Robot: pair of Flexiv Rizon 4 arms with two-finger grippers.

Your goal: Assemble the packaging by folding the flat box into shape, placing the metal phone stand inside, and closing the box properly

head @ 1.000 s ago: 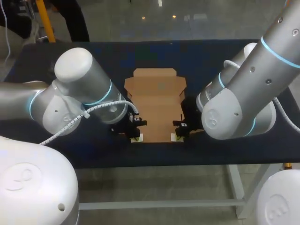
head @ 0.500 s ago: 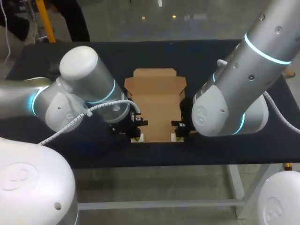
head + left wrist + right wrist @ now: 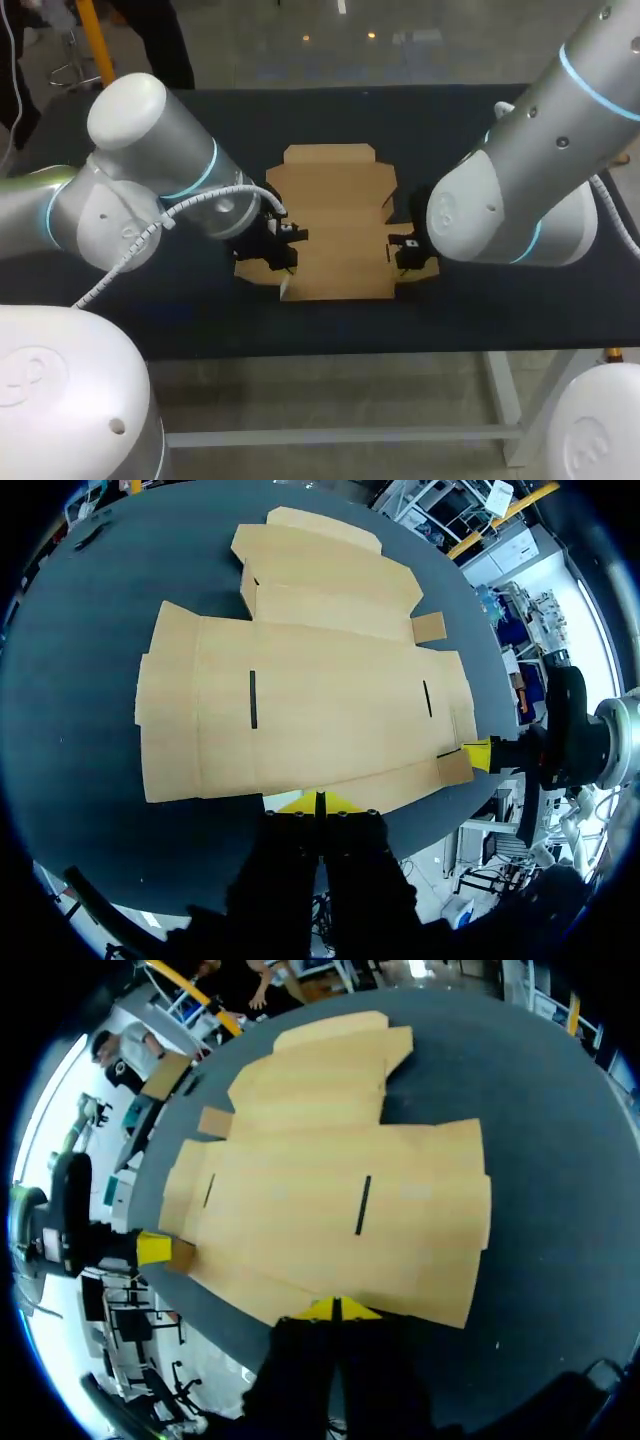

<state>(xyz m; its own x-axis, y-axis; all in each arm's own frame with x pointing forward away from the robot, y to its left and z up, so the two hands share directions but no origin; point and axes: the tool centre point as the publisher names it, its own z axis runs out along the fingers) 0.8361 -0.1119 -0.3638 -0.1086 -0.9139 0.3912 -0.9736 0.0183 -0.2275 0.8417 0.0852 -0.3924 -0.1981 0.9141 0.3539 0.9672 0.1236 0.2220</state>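
Observation:
The flat brown cardboard box (image 3: 335,215) lies unfolded on the dark table (image 3: 480,120), lid part at the far end. My left gripper (image 3: 284,266) stands at the left of its near panel and my right gripper (image 3: 405,262) at the right. In the left wrist view the box (image 3: 320,700) spreads ahead of my left gripper (image 3: 318,802), which is shut with its yellow tips against the near edge. My right gripper (image 3: 478,755) shows there at a small corner tab. In the right wrist view my right gripper (image 3: 335,1308) is likewise shut at the edge of the box (image 3: 330,1210). The dark phone stand lies at the far left of the table.
Two short slits (image 3: 252,698) cut the box's near panel. Bare dark table lies on both sides of the box and beyond its lid. The table's front edge (image 3: 340,350) runs close behind the grippers.
Both grippers have risen a little and are still at the box's near edge. The near part of the box now lies wider, with a side flap showing beside each gripper.

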